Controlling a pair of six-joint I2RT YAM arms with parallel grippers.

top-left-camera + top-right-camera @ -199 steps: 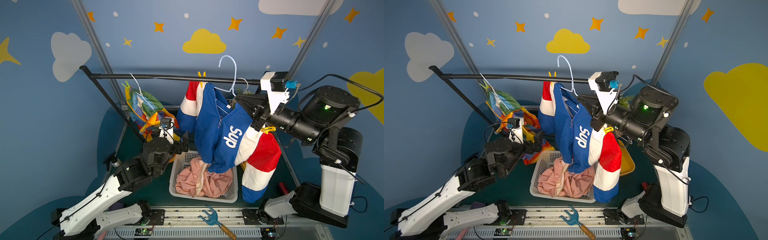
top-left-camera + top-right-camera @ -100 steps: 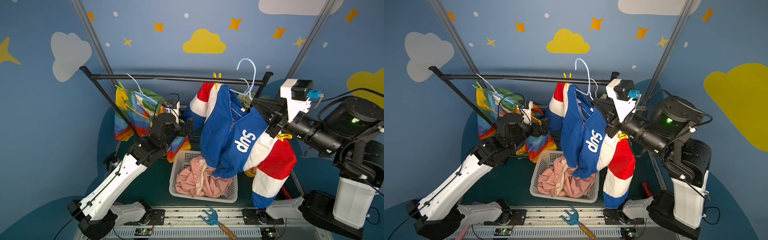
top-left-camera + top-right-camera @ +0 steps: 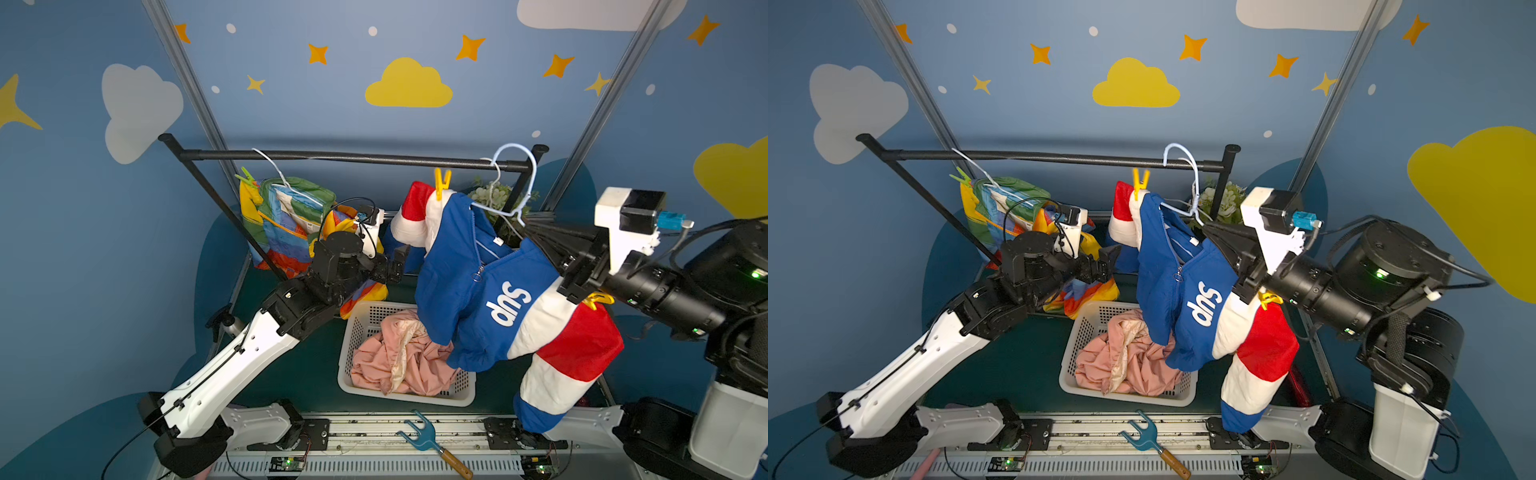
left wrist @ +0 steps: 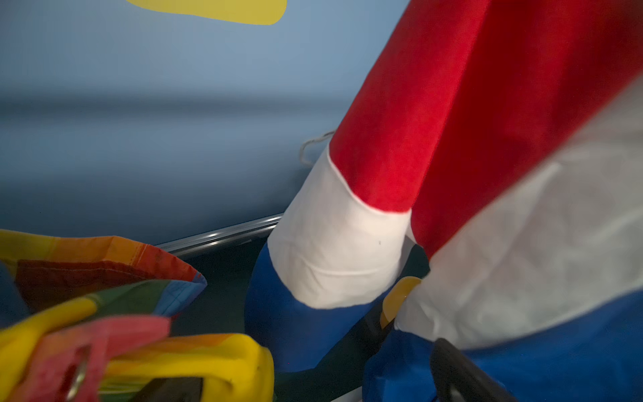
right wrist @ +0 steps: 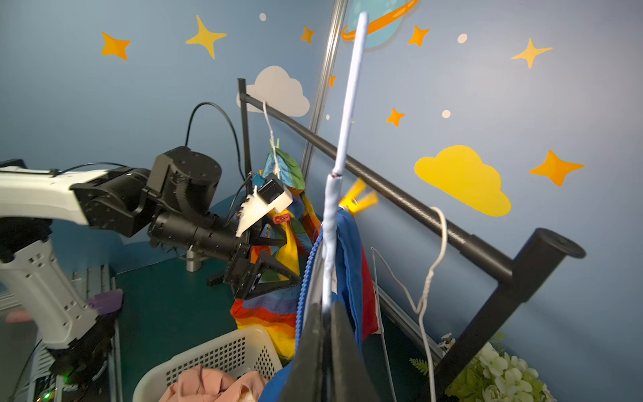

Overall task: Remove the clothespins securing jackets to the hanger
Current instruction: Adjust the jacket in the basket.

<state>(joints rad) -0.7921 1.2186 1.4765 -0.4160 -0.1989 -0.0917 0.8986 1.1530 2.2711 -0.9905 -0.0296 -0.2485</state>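
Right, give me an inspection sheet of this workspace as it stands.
Surface: dark green tabletop; white basket on it holds the pink jacket.
Job's things: blue jacket on a light-blue hanger, yellow clothespin at one shoulder, second yellow clothespin under the right wrist; rainbow jacket hangs from the rail with a green clothespin.
Clutter: blue fork tool on the front frame; flowers behind.
Grippers: left gripper open, close to the blue jacket's sleeve; right gripper shut on the light-blue hanger.
Cables: black cable loops above the left wrist.
Surroundings: blue walls with clouds and stars.
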